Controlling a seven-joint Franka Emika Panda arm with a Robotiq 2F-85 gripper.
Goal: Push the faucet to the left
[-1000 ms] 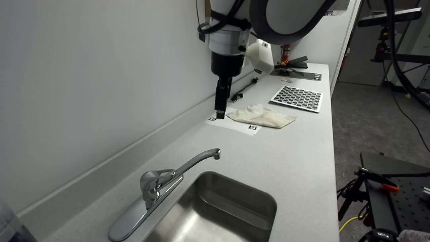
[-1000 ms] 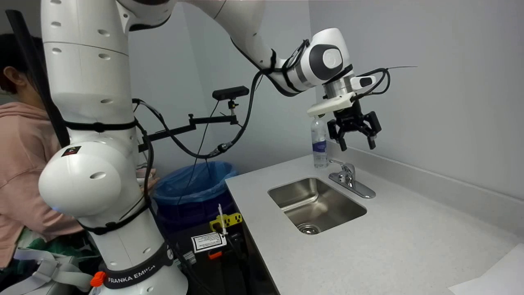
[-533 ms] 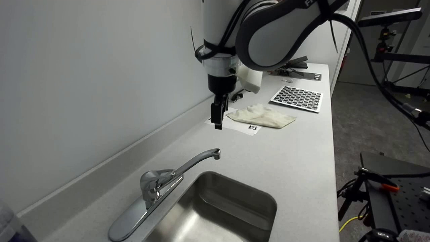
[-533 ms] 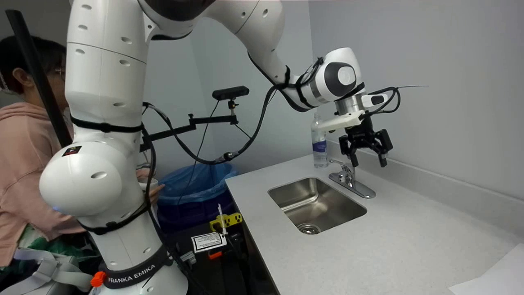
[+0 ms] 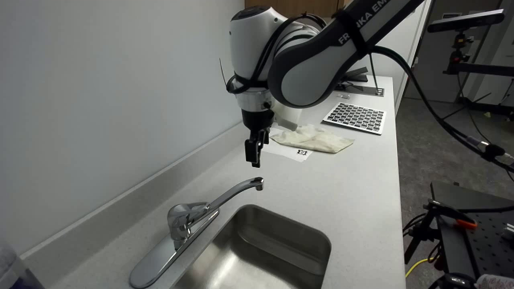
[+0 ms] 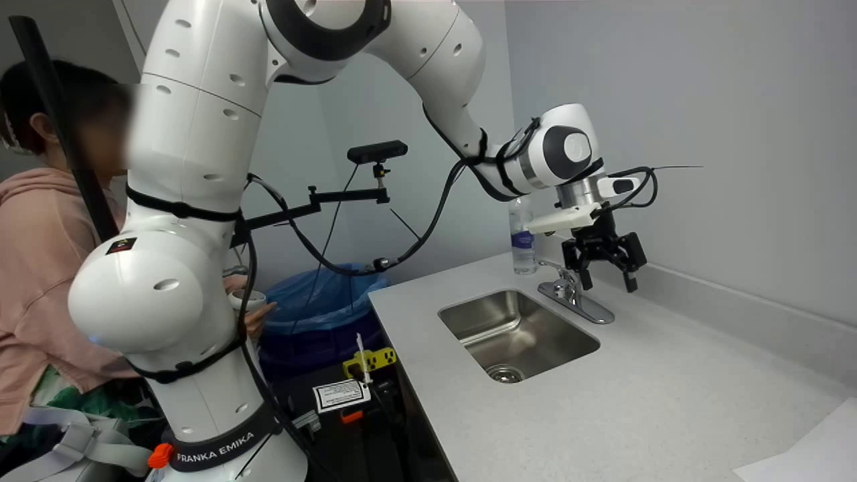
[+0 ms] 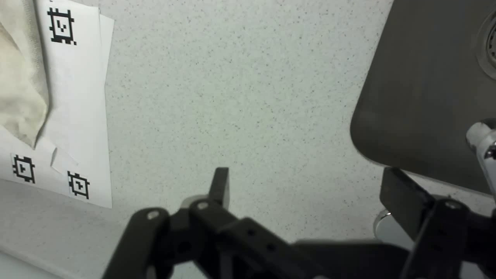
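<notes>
Faucet near wall-side edge of bench; push seems pending

Gripper hangs spread above bench, holding nothing. I'd close it, lower beside the spout near its tip, then sweep slowly leftward; leverage should be best there.

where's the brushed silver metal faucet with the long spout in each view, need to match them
In an exterior view: brushed silver metal faucet, lower left of centre.
In an exterior view: faucet, right of centre, just below mid-height.
In the wrist view: only parts of the faucet, its spout cut off at the right edge.
Shared landmark: rounded-corner steel sink basin, in all three views.
</notes>
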